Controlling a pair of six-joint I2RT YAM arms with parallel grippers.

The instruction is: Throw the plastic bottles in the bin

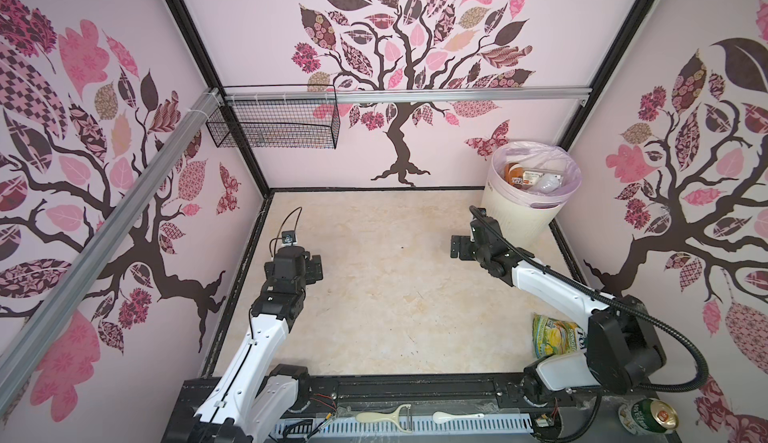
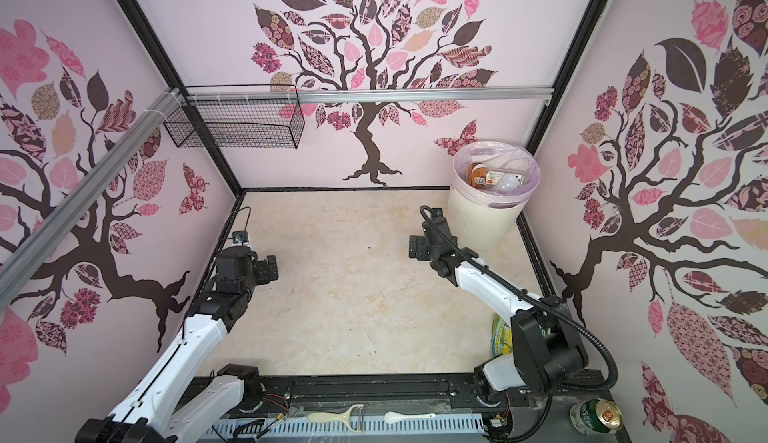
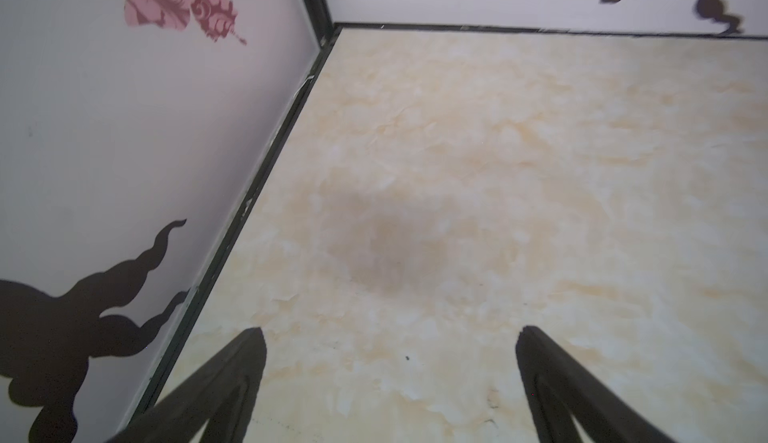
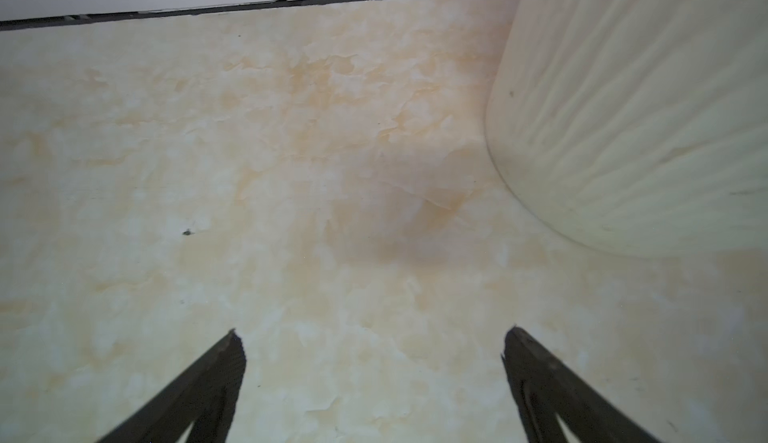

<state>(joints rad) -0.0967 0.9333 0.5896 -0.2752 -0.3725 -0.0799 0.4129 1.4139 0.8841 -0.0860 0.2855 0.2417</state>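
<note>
The cream ribbed bin (image 1: 524,216) (image 2: 482,224) with its lilac liner stands in the back right corner. Inside it lie plastic bottles (image 1: 527,177) (image 2: 494,179), brown-wrapped, red-labelled and clear; they are the only bottles I see. My right gripper (image 1: 461,247) (image 2: 417,247) hovers just left of the bin, open and empty. In the right wrist view that gripper (image 4: 374,332) is above bare tabletop, with the bin wall (image 4: 644,108) close by. My left gripper (image 1: 311,268) (image 2: 266,270) (image 3: 390,330) hangs open and empty over the table near the left wall.
A yellow-green snack bag (image 1: 557,335) (image 2: 500,333) lies under the right arm. A green can (image 1: 648,418) lies on the front ledge, with a peeler (image 1: 386,416) and a spoon (image 1: 455,417). A black wire basket (image 1: 274,125) hangs on the back left rail.
</note>
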